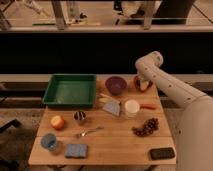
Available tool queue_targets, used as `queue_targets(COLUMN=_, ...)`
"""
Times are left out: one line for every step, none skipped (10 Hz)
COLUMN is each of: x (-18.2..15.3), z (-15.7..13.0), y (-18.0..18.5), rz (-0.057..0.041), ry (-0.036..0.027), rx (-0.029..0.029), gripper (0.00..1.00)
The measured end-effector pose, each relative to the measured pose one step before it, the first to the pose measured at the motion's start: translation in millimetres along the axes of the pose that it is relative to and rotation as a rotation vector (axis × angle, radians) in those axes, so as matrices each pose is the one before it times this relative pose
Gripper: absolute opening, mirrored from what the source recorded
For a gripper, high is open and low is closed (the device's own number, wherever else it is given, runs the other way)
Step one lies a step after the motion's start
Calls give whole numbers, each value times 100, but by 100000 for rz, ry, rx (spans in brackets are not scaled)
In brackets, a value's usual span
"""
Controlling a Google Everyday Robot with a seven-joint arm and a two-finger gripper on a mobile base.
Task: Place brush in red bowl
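The red bowl (147, 88) sits at the table's far right, beside the purple bowl (116, 85). My arm comes up from the lower right, bends at the elbow above the table's back edge and drops down. The gripper (140, 80) hangs over the left part of the red bowl, partly covering it. I cannot make out the brush; it may be hidden by the gripper or inside the bowl.
A green tray (70, 90) stands at the back left. A white cup (131, 107), an orange stick (148, 106), a grey block (111, 108), grapes (145, 127), a black rectangular block (162, 153), a metal cup (80, 117), a spoon (90, 132), an orange fruit (57, 122) and blue items (76, 150) lie on the wooden table (120, 145).
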Motion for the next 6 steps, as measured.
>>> queue_targets(x=132, z=-27, y=4, rz=171, ry=276, rx=249, gripper=80)
queue_targets(x=62, z=-145, y=-154, rz=61, ry=424, rx=587, gripper=80)
queue_targets(x=-5, z=-396, y=-398, rz=-211, ry=331, rx=745, gripper=80)
queue_targets(x=18, z=-394, y=-358, rz=-208, ry=309, rx=583, gripper=80)
queue_targets(x=128, z=-355, y=-336, rz=-142, ry=531, rx=485, gripper=80)
queue_targets(x=138, z=-379, y=-437, rz=-107, ry=594, rx=648, gripper=80)
